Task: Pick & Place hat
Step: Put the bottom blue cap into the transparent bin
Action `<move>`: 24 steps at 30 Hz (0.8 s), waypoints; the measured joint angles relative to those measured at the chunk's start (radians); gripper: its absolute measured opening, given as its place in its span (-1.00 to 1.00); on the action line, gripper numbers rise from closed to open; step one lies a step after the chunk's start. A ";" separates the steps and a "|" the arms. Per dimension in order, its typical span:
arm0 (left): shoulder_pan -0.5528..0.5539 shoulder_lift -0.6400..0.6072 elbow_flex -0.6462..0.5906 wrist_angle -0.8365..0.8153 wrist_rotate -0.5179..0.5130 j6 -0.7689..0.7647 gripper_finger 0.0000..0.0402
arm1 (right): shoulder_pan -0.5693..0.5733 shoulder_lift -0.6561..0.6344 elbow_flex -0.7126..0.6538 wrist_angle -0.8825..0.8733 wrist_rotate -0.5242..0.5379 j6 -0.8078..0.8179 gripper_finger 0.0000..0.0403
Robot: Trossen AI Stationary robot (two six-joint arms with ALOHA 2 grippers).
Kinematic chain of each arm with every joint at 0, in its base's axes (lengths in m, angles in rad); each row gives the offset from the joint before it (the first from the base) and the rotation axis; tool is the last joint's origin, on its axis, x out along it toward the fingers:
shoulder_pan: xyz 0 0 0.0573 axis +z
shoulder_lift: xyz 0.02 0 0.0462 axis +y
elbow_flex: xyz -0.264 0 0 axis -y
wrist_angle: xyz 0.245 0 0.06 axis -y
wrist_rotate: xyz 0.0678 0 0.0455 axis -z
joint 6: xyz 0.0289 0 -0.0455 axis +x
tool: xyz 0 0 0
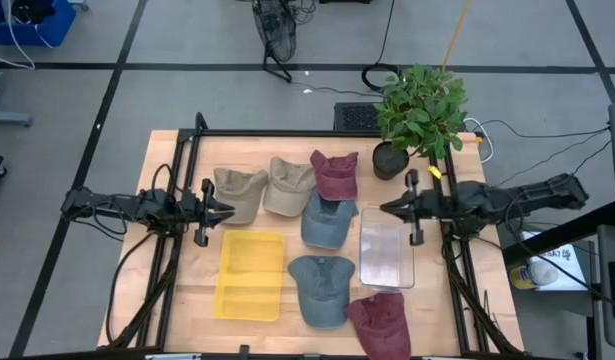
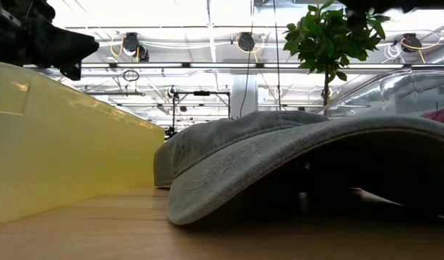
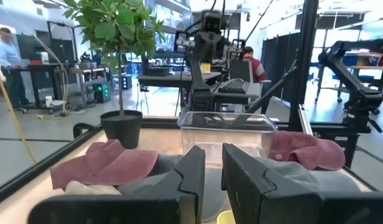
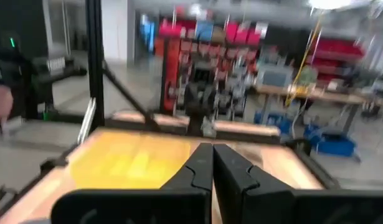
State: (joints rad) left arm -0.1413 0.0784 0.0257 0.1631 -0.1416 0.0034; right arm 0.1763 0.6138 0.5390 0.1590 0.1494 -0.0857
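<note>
High view: six hats (image 1: 325, 222) lie on the surface (image 1: 187, 300) around a yellow tray (image 1: 251, 275) and a clear box (image 1: 387, 248). Left claw (image 1: 227, 211) slightly spread, empty. Right wrist view: right claw (image 4: 212, 163) pressed together.

1. A light wooden table (image 1: 187, 300) carries everything, with a dark frame along its far edge and sides.
2. Just ahead of the left gripper (image 1: 225, 211) lie two tan caps (image 1: 240, 190) side by side.
3. A maroon cap (image 1: 334, 174) lies beyond them, well ahead of that gripper and near the right gripper (image 1: 385, 208).
4. A blue-grey cap (image 1: 327, 221) lies between the two grippers.
5. A yellow tray (image 1: 250, 274) sits near the left gripper, toward the table's front edge.
6. A clear bin (image 1: 387, 247) sits beside the right gripper, also toward the front.
7. A second blue-grey cap (image 1: 320, 288) lies between tray and bin.
8. A second maroon cap (image 1: 382, 322) lies at the front edge.
9. A potted plant (image 1: 419, 115) stands at the far corner behind the right gripper.
</note>
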 joint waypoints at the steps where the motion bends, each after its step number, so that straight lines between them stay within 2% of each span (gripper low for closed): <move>1: 0.000 0.000 0.000 -0.001 0.000 0.006 -0.70 | 0.007 0.056 0.050 -0.035 -0.001 0.001 -1.00; 7: 0.000 0.000 0.000 -0.017 0.002 0.025 -0.70 | 0.077 0.356 0.344 -0.237 0.005 0.006 -1.00; 12: 0.000 0.000 0.000 -0.012 0.001 0.071 -0.70 | 0.177 0.620 0.625 -0.504 0.006 0.088 -1.00; 15: 0.000 0.000 0.000 -0.002 0.001 0.077 -0.70 | 0.249 0.755 0.748 -0.621 0.007 0.063 -1.00; 19: 0.000 0.000 0.000 -0.005 0.001 0.075 -0.70 | 0.329 0.864 0.796 -0.645 0.009 0.009 -1.00; 24: 0.000 0.000 0.000 -0.004 0.001 0.070 -0.70 | 0.357 0.949 0.796 -0.592 0.122 0.131 -0.92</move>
State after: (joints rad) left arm -0.1413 0.0784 0.0257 0.1589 -0.1406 0.0731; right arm 0.5329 1.5626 1.3346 -0.4334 0.2710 0.0454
